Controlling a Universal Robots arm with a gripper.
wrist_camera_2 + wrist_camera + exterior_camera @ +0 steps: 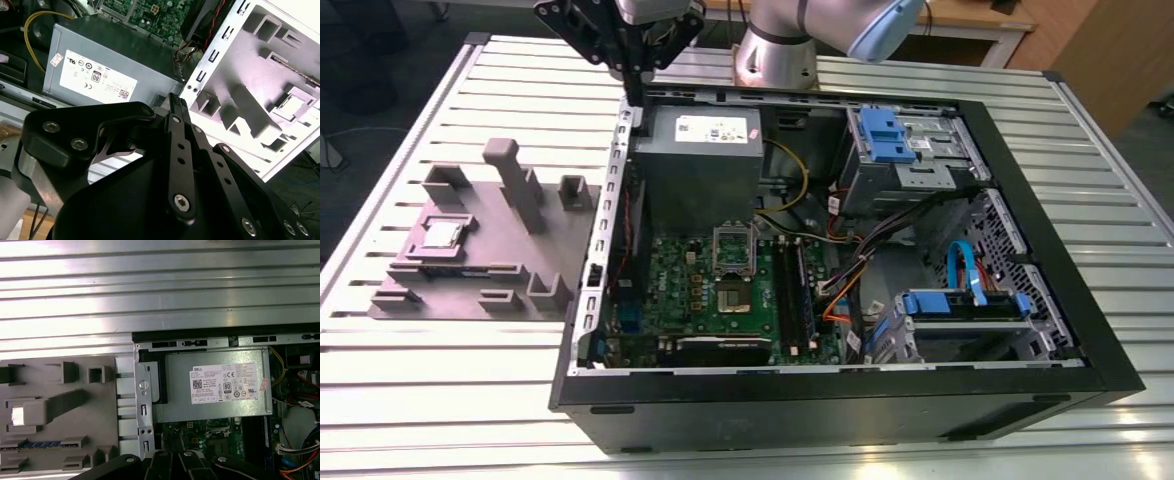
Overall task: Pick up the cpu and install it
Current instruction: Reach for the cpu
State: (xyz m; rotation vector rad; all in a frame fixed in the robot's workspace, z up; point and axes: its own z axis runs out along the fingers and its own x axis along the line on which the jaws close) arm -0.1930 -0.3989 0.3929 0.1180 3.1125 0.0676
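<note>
The jaws are pressed together with nothing between them. The gripper (636, 92) hangs above the computer case's (854, 410) back edge, and the cpu (444, 233) lies well apart, in the grey tray (467, 300) beside the case.

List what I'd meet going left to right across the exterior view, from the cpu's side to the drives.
Small square silver-grey cpu → black gripper, hanging over the case's edge → oblong shiny metal socket frame with a green centre → lower blue plastic drive bracket.
</note>
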